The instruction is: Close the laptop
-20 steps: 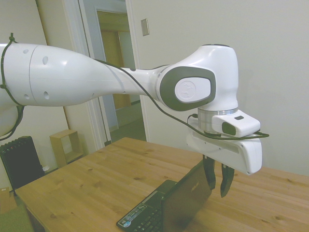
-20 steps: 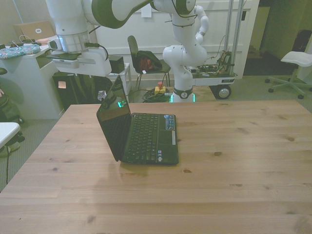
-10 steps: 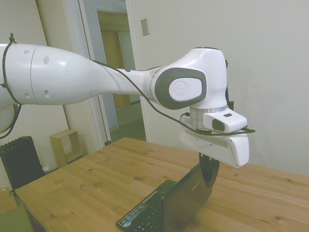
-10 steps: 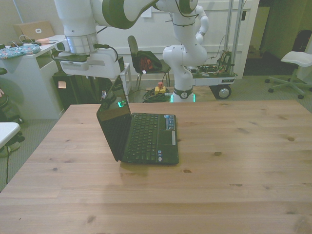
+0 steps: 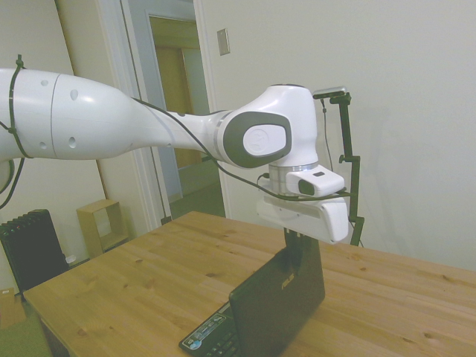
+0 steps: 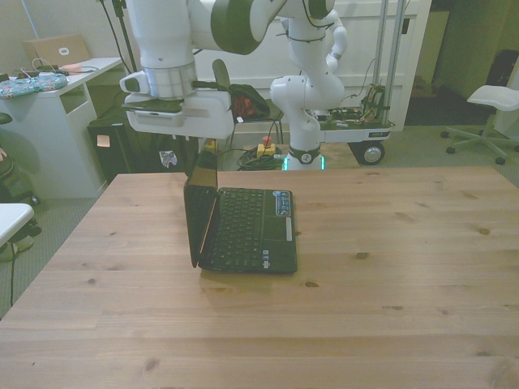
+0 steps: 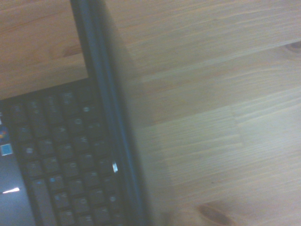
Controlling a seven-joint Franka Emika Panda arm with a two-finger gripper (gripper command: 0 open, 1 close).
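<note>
Side view: the laptop (image 5: 277,306) sits on the table (image 5: 149,275) near the picture's bottom edge, its lid standing close to upright, the dark back with a faint logo facing the camera. A strip of keyboard shows at the base. The gripper (image 5: 295,239) hangs right at the lid's top edge; its fingers merge with the dark lid, so whether they are spread or together cannot be told.

Front view: the laptop (image 6: 243,227) lies on the table (image 6: 389,267) toward the front view's left, base flat, keyboard up, lid raised about vertical along the base's left side. A bluish sticker shows at one corner of the base. The gripper (image 6: 207,150) is just above the lid's top edge; the fingers are hidden under the white hand.

Wrist view: blurred, the lid's thin edge (image 7: 113,132) runs across the frame, keys (image 7: 61,160) on one side and wood (image 7: 221,103) on the other.
</note>
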